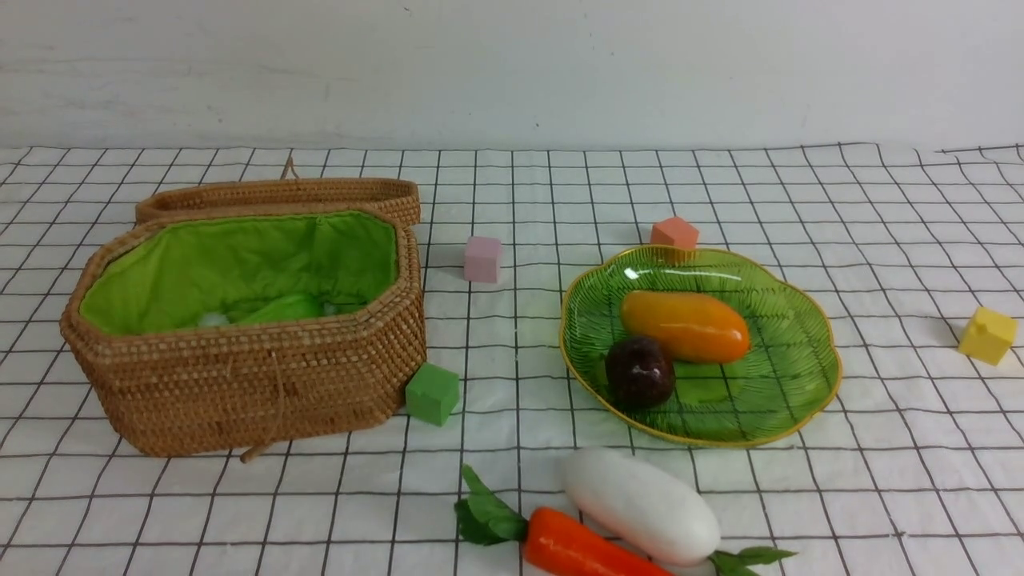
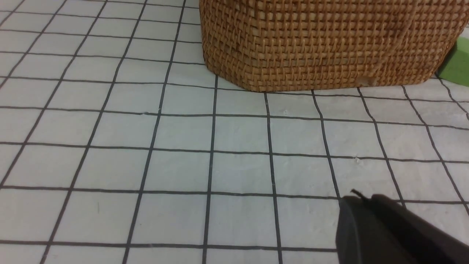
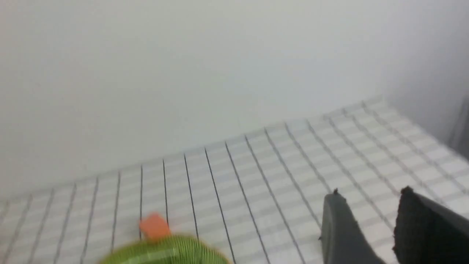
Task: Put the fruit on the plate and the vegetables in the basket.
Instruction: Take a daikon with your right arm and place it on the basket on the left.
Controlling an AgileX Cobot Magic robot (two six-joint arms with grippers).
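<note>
Radish (image 1: 642, 504) and carrot (image 1: 576, 548) lie side by side just nearside of plate (image 1: 784, 384), long axes diagonal, not yet in basket (image 1: 240, 384); right gripper (image 3: 370, 196) spread, empty, probably nearer; left gripper (image 2: 366, 223) one finger visible, can't tell

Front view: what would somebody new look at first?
Probably the shiny green plate on the right, holding an orange-yellow mango and a dark purple ball. Next, the woven basket on the left, open and bright green inside. Nearest the camera lie a white radish and an orange carrot.
</note>
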